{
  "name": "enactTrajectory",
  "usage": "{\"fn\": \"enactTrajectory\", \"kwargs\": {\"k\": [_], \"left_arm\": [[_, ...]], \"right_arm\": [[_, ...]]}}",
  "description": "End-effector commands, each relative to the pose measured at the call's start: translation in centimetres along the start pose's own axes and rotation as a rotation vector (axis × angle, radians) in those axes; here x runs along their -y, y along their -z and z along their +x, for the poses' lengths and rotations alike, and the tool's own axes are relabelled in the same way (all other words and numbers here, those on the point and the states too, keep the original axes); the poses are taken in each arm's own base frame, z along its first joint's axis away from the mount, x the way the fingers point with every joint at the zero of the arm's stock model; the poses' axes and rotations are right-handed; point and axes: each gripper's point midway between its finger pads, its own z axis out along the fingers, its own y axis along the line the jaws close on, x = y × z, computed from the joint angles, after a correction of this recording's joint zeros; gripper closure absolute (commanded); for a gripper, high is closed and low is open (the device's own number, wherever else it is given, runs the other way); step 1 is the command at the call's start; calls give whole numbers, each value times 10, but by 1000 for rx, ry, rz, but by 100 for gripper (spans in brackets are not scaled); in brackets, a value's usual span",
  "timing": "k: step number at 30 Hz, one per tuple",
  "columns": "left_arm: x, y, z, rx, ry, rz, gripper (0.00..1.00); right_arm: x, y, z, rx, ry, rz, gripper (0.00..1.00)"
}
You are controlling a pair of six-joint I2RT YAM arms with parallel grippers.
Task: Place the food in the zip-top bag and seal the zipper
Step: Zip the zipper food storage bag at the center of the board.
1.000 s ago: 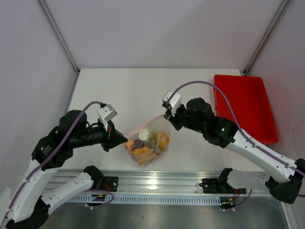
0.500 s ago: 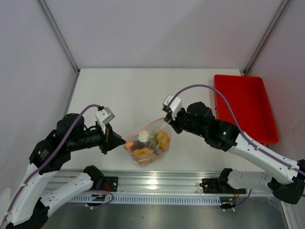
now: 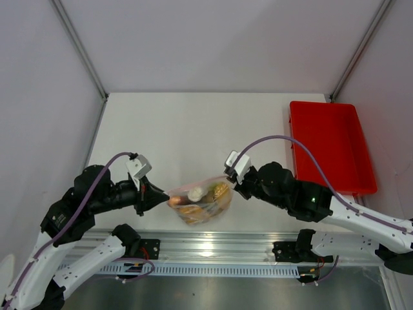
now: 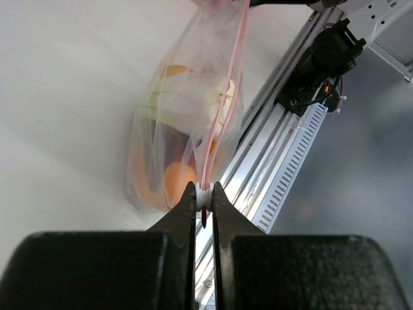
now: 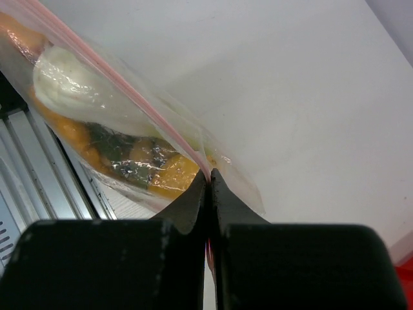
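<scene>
Moved: both arms have drawn slightly toward me, with the zip-top bag (image 3: 201, 201), food (image 3: 208, 193) inside, still short of the desk's (image 3: 193, 129) near edge. Held: the left end effector (image 3: 162, 193) and right end effector (image 3: 233, 185) are each clamped tight on one end of the zipper (image 4: 227, 110). The strip is taut, which I judge readies it for sealing.

Robot test lab, white bench (image 3: 193, 123), bare white walls (image 3: 226, 39), metal corner posts (image 3: 80, 48), aluminium mounting rail (image 3: 213, 248) along near edge
</scene>
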Motion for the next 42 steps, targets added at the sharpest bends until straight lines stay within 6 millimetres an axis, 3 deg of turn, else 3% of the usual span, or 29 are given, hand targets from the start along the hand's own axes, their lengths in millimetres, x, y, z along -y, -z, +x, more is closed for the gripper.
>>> {"fn": "enactTrajectory", "kwargs": {"k": [1, 11, 20, 30, 34, 42], "left_arm": [[2, -5, 6, -6, -27, 37, 99], [8, -10, 17, -16, -20, 91, 100], [27, -15, 21, -46, 42, 208, 99], [39, -37, 41, -113, 199, 330, 99], [35, -33, 23, -54, 180, 283, 99], [52, -1, -53, 173, 31, 283, 99]], "right_arm": [[13, 15, 10, -31, -15, 87, 100], [-9, 13, 26, -82, 42, 109, 100], [-17, 20, 41, -102, 23, 107, 100], [-17, 21, 55, -142, -29, 126, 100], [-2, 24, 42, -106, -86, 179, 100], [4, 36, -17, 6, -142, 133, 100]]}}
